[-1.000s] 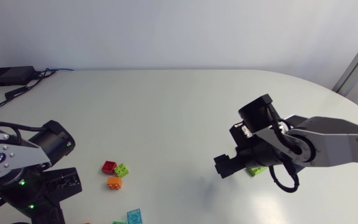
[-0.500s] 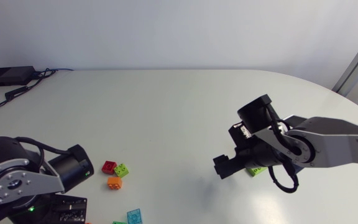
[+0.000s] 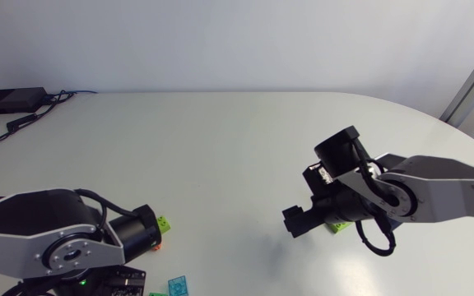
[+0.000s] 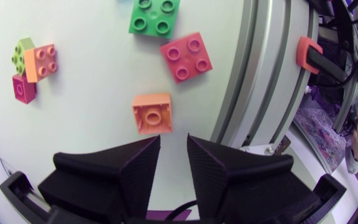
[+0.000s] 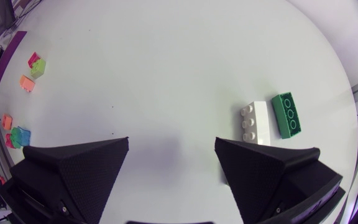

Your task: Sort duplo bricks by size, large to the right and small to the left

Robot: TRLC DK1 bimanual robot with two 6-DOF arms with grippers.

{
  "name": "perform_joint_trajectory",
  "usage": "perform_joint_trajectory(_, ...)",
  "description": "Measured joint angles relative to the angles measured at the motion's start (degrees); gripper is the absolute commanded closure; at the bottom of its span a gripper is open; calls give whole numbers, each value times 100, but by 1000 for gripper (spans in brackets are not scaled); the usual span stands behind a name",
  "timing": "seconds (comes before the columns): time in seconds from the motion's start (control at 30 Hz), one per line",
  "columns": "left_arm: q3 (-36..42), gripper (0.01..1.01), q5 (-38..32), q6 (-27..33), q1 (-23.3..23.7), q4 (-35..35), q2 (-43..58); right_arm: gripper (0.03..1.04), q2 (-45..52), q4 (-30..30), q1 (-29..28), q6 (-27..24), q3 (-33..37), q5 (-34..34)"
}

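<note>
**Two arms, two clusters of bricks**

The head view takes in the whole white table (image 3: 220, 140) and both arms. The left arm (image 3: 64, 242) lies across the near left corner and hides most of the bricks there. Only a lime brick (image 3: 164, 222), a teal brick (image 3: 178, 285) and bits of an orange and a green one show beside it. A lime-green scrap (image 3: 341, 225) shows under the right arm (image 3: 434, 193).

The right wrist view shows two long bricks that the head view hides: a white brick (image 5: 254, 122) and a dark green brick (image 5: 286, 115), side by side ahead of the right pincer (image 5: 171, 146). That pincer is released, its fingers wide apart.

The left wrist view counts six bricks:
- a green square (image 4: 155, 15)
- a pink square (image 4: 186, 56)
- an orange brick (image 4: 152, 113), just ahead of the left pincer (image 4: 173, 162)
- a touching trio of a lime piece (image 4: 20, 53), a peach piece (image 4: 40, 61) and a magenta piece (image 4: 22, 89)

The left pincer is released and grasps nothing, with a narrow gap between its fingers.
</note>
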Motion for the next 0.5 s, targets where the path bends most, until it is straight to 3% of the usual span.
perform_joint_trajectory(0.37,114,705,168,-83,-9,459,651,66,2,0,-7,0,-46,0)
perform_joint_trajectory(0.5,251,705,254,-83,352,466,802,66,2,0,-7,2,-48,0)
